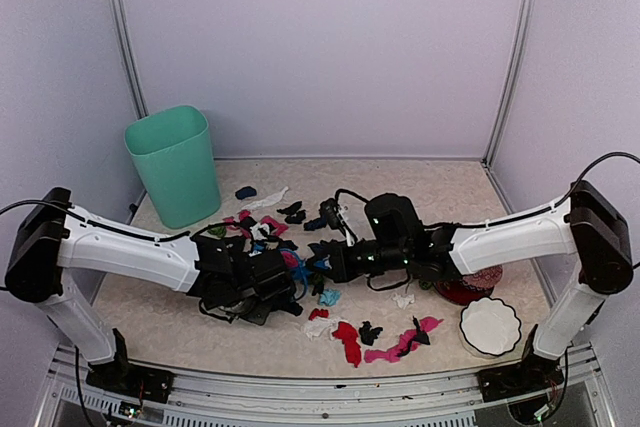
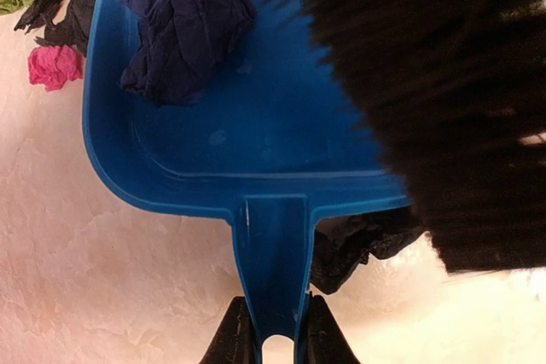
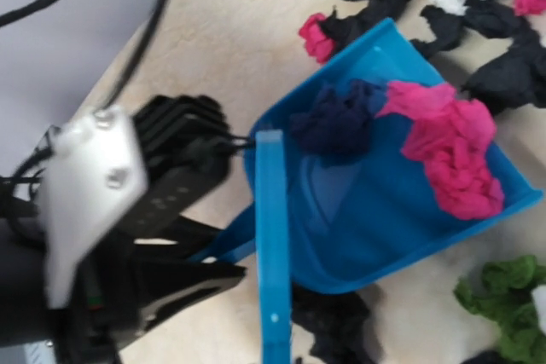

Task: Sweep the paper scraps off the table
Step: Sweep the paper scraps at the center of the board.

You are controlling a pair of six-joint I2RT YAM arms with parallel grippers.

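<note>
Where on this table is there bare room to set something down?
Free: the far strip of beige tabletop right of the mint-green plastic bin, and the near-left corner. Crowded: the middle, with crumpled paper scraps and blue plastic dustpan.

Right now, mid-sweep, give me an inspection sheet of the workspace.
Surface: beige table, littered around the middle.
Job's things: paper scraps scattered centrally; navy scrap and pink scrap lie in the blue dustpan.
Clutter: green bin far left; red bowl and white scalloped dish near right.
Grippers: left gripper shut on the dustpan handle; right gripper shut on the brush.
Cables: black cable loops over the scraps.
Surroundings: pale walls, metal frame.
</note>
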